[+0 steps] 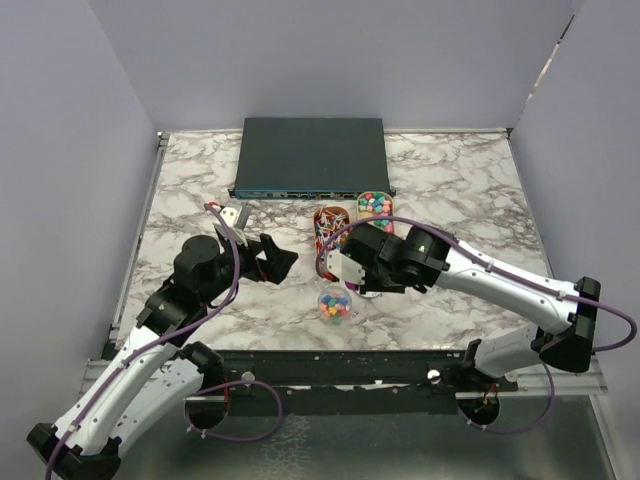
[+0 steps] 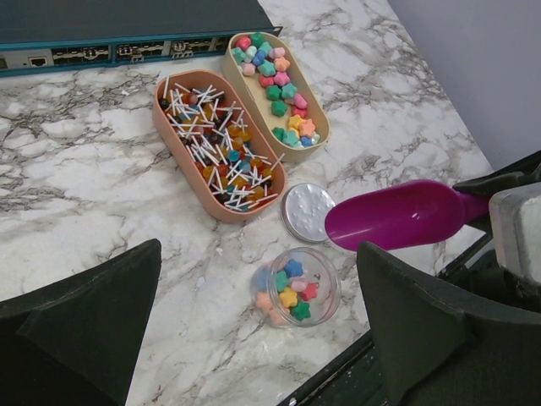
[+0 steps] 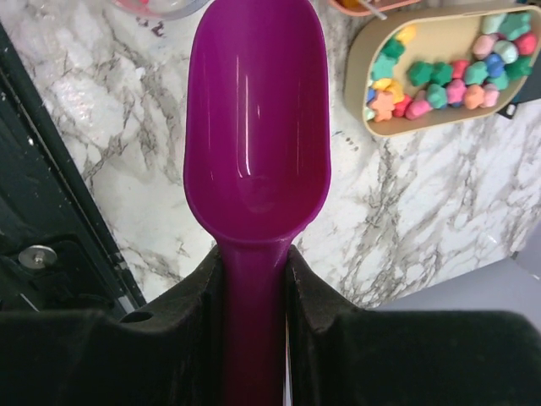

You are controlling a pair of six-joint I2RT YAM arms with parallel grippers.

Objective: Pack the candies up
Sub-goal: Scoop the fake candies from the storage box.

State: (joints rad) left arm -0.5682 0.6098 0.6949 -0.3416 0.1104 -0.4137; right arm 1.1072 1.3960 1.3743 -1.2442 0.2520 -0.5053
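The right gripper point(image 3: 254, 279) is clamped on the handle of the purple scoop point(image 3: 254, 127) — bowl empty, just beside the jar point(image 2: 336, 283) of candies point(image 2: 293, 298); the left gripper point(image 1: 283, 258) gapes wide, left of the jar.

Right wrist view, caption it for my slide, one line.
Right gripper holds the empty purple scoop by its handle over the marble table, beside a tan tray of candies.

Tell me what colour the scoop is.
Glossy magenta-purple; the scoop shows best in the right wrist view.
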